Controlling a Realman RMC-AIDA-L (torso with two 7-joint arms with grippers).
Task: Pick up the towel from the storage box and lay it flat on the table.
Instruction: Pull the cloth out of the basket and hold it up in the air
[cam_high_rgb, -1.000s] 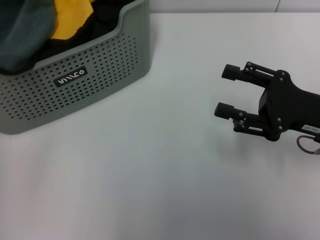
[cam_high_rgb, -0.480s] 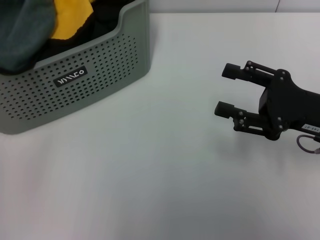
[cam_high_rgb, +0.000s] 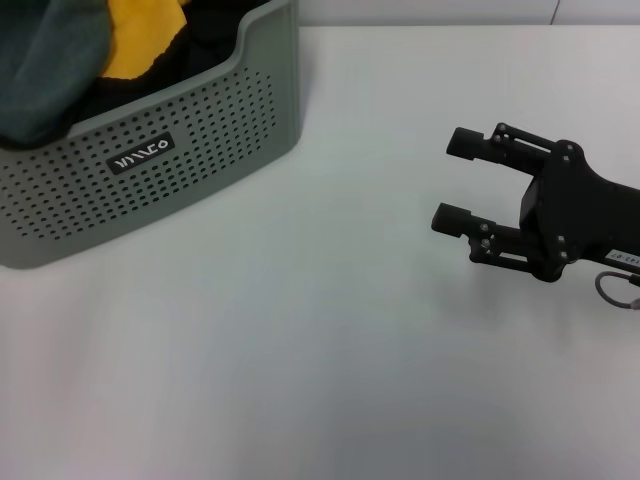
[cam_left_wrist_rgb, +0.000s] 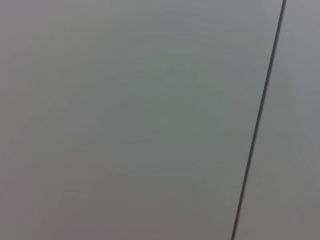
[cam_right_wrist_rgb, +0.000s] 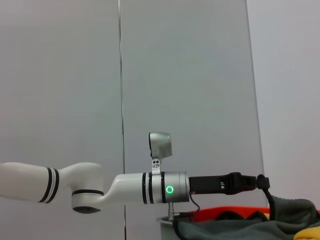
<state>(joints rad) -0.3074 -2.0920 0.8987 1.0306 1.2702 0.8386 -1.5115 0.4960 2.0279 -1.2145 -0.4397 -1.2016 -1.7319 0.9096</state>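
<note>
Towel: bunched inside the storage box.
Right gripper: fingers spread wide, empty, above the table.
Left gripper: fingers unseen.

Lab: bare white table; plain panelled wall

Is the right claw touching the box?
Apart. The head view shows bare table between the right claw and the storage box.

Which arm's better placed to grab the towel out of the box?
Left. Right wrist view shows the left gripper over the storage box, beside the towel. The right gripper sits open above the table, well clear of the box.
</note>
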